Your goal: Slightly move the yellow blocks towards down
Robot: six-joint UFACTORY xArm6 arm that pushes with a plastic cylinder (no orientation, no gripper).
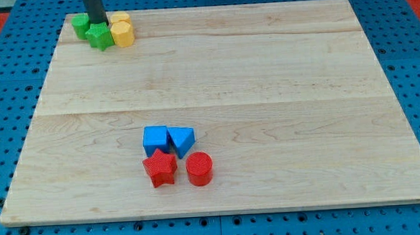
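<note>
Two yellow blocks sit at the view's top left of the wooden board [265, 71]: a front one [122, 33] and one behind it [121, 20], touching. A green star block [99, 37] lies just left of the front yellow block, and another green block [81, 24] lies further left. The dark rod comes down from the view's top edge; my tip [97, 23] stands just behind the green star, between the left green block and the rear yellow block, close to the left of the yellow blocks.
Lower in the middle of the board lie a blue cube [155, 140], a blue triangular block [182, 140], a red star [160, 168] and a red cylinder [199, 168], clustered together. Blue pegboard surrounds the board.
</note>
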